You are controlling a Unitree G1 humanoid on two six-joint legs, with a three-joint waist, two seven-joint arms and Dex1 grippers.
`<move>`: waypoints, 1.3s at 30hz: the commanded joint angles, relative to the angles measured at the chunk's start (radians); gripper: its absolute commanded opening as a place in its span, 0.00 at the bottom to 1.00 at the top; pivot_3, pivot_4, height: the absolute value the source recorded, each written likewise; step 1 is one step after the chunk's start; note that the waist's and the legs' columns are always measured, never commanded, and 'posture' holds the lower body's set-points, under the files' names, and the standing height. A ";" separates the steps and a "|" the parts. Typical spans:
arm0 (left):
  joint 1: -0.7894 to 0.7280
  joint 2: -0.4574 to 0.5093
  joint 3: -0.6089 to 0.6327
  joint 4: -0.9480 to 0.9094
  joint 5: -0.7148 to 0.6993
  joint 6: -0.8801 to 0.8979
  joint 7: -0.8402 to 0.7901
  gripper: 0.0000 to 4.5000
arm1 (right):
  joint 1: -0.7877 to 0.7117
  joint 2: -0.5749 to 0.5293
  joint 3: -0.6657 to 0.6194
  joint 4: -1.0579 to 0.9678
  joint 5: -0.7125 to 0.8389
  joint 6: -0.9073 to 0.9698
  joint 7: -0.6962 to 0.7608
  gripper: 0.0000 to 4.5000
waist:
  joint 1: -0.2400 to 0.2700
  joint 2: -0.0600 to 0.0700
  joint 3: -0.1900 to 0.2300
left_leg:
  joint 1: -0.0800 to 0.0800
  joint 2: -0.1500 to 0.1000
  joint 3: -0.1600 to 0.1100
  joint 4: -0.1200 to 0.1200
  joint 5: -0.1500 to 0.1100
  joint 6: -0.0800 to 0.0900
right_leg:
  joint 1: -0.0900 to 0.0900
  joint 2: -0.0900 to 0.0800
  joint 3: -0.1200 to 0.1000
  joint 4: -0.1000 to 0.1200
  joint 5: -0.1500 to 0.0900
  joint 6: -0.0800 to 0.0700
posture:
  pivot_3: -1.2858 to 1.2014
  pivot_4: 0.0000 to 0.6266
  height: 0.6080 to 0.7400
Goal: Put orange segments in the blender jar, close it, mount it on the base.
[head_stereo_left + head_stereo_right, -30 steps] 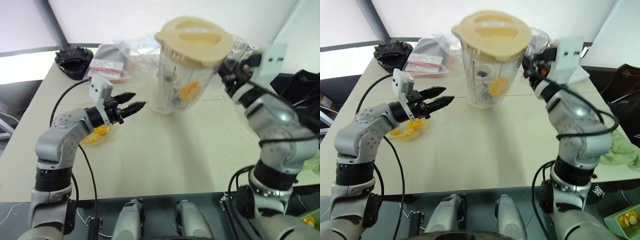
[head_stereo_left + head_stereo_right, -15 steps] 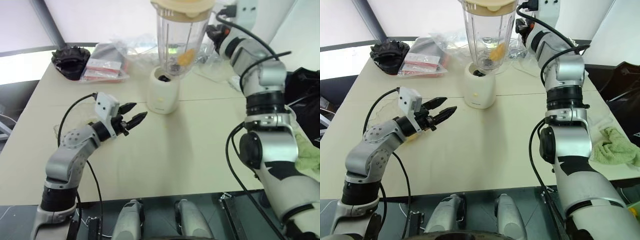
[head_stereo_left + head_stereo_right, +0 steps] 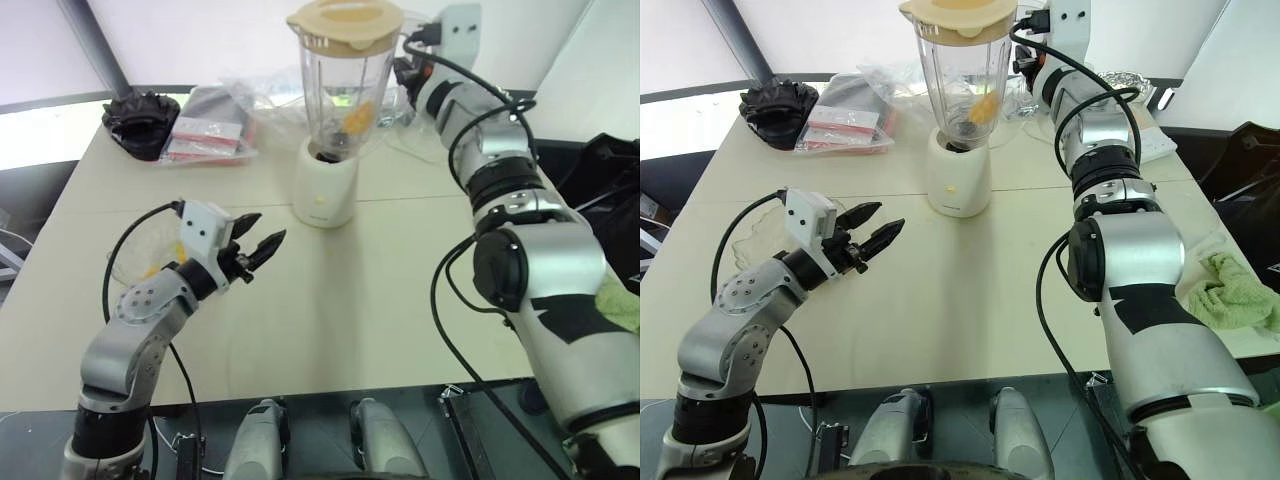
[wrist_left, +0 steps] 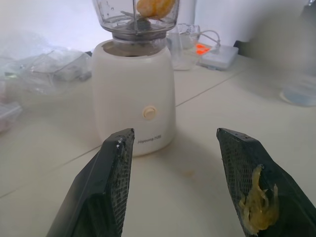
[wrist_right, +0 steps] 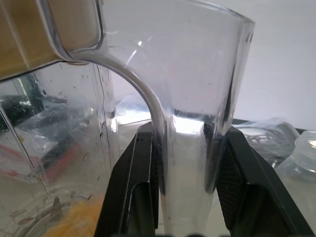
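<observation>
Down comes the jar [image 3: 340,85] onto the base [image 3: 324,187], right gripper [image 5: 185,173] clamped on its handle; left gripper [image 3: 257,240] gapes empty.

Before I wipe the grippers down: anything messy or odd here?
Yes. A smear of orange pulp clings to one inner pad of the open left gripper. Otherwise the lidded blender jar is coming down onto the base, its handle held by the right gripper.

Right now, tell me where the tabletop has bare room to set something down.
Bare: the wide beige tabletop between the cream-white blender base and the near edge. Crowded: the far-left corner, with clear plastic bags and a black ribbed object.
</observation>
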 commanded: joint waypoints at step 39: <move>0.014 0.033 -0.019 -0.057 0.010 0.019 0.037 0.62 | 0.142 0.057 -0.002 -0.068 -0.044 0.019 0.023 0.45 | -0.016 0.000 0.000 | 0.015 -0.001 -0.001 0.000 0.000 -0.001 | 0.015 -0.001 -0.001 0.001 0.000 0.000 | 0.52 0.24 1.00</move>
